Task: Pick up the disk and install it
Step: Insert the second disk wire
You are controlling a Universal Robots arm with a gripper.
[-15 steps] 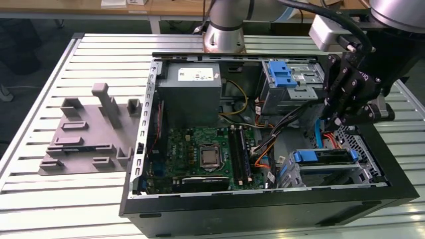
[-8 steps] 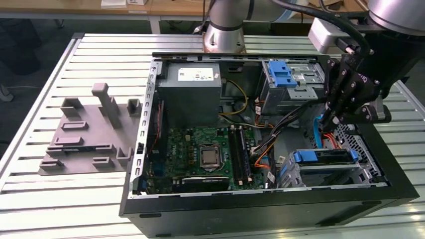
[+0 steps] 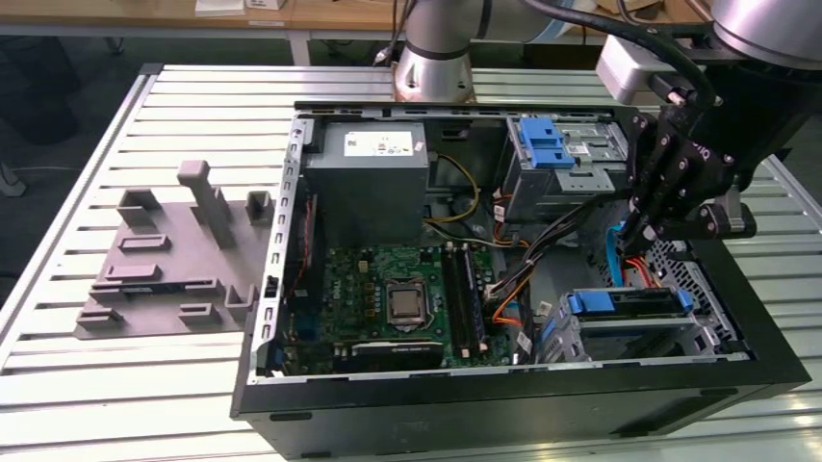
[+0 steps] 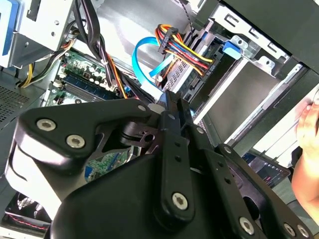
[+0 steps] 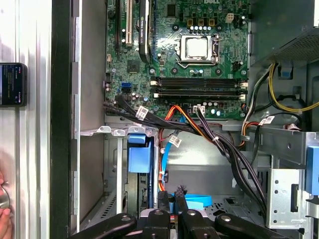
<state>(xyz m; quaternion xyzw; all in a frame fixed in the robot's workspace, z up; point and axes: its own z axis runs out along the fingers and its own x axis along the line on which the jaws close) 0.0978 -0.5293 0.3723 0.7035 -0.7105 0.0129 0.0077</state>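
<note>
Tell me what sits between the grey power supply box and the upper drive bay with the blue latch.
In the exterior view, between the power supply box and the drive bay lie yellow and black cables against bare case wall.

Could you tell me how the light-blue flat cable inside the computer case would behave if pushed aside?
The light-blue flat cable curves in a free loop, so it probably bends easily and springs back. It looks thin, so likely light. It runs beside the multicoloured wire bundle, which may shift with it.
</note>
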